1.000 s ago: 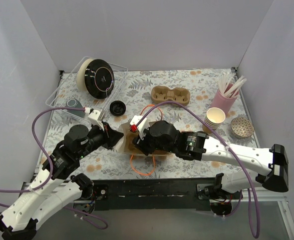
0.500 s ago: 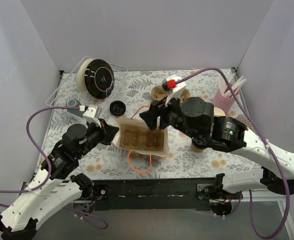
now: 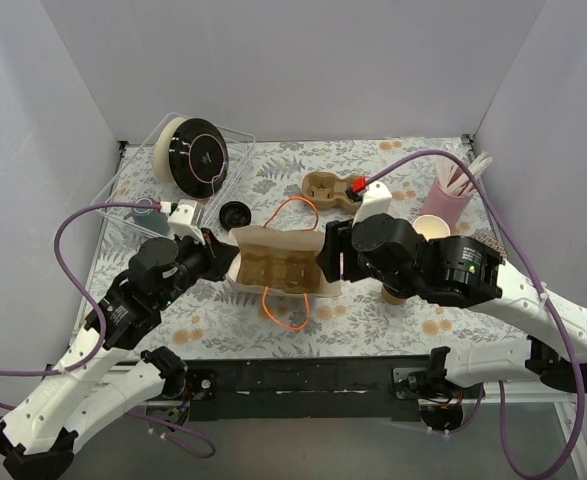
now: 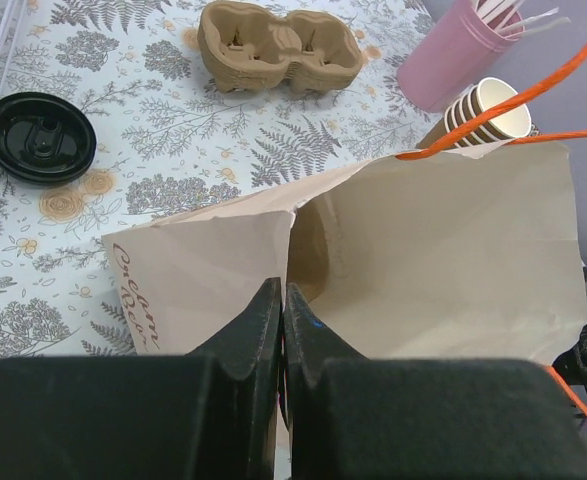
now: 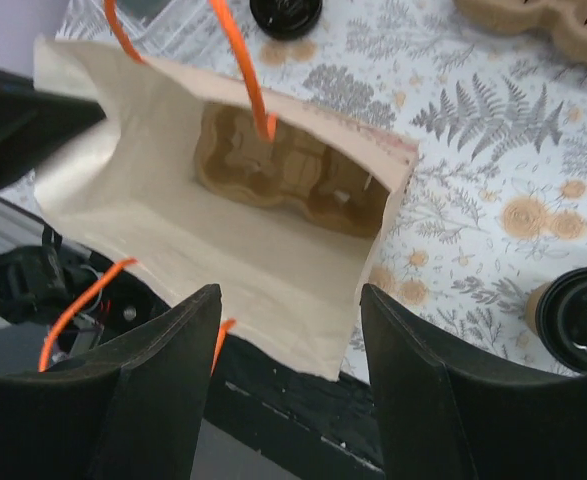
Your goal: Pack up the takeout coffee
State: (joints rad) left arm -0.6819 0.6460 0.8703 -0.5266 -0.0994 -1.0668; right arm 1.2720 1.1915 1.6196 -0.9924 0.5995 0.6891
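Fern-printed tabletop [image 3: 373, 160] under grey walls carries a tan paper bag [image 5: 173, 230], its mouth open. A moulded pulp cup carrier [image 5: 273, 175] sits at the bottom of the bag. The left gripper [image 4: 281, 300] has its jaws pinched on the bag's rim. The right gripper [image 5: 288, 295] is at the bag's right rim, jaws spread and empty. The takeout coffee, a kraft-brown paper cup with a black lid [image 5: 578, 318], stands outside the bag, near it.

To pack it well, the left pinch should hold the mouth wide. The right should grip the cup wall below the lid and carry it upright. It should clear the 2 orange cord handles [image 5: 243, 60], then seat the cup in 1 carrier well.
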